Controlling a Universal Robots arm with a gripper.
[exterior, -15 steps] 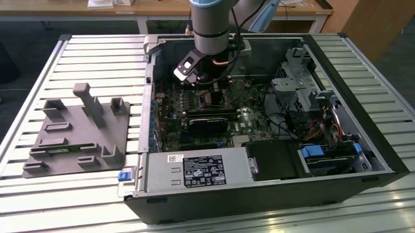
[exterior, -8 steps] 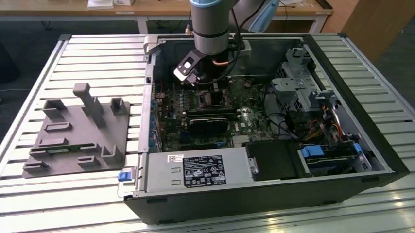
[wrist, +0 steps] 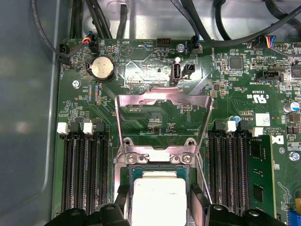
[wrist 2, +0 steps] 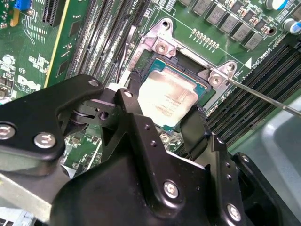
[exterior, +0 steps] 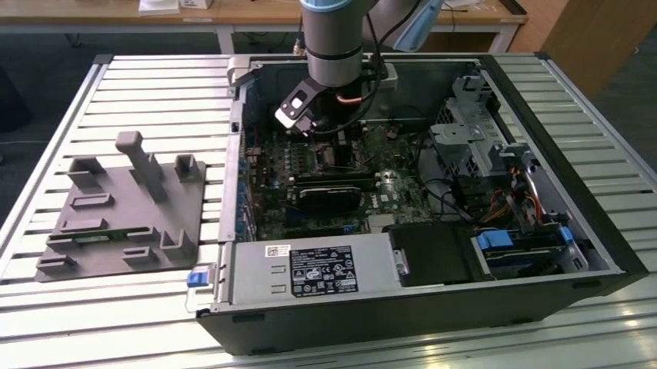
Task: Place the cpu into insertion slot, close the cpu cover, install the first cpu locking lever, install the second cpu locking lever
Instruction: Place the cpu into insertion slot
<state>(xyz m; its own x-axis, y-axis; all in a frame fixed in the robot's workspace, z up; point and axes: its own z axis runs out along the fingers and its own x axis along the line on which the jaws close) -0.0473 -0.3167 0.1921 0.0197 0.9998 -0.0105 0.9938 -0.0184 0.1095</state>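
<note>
Black fingers (wrist 2: 135, 87) of the gripper (wrist 2: 164, 102) straddle the cpu (wrist 2: 169, 92), open and not gripping it. Cpu is flat in the slot (wrist 2: 181, 63) with its silvery face up and the dark socket rim showing round it. The first wrist view shows the same: one finger on each side of the chip and a small gap between. Cover (wrist: 162, 100) is swung open, standing up off its hinge at the slot's far edge, with green board visible through its window. A thin steel lever (wrist 2: 263, 96) sticks out loose from one slot corner, not latched. The slot sits mid-motherboard (wrist: 141, 75) between two banks of long black slots (wrist: 84, 169). In the exterior view the arm (exterior: 334, 38) drops near-vertical from above into the open case (exterior: 411, 307), wrist pointing down, tool tilted slightly toward that view's left, and gripper low over the board near the case's back wall. The case lies on its side on the slatted metal table (exterior: 154, 84), toward the table edge on the exterior view's right. A grey fixture (exterior: 123, 207) sits near the opposite table edge, well apart from the arm.
</note>
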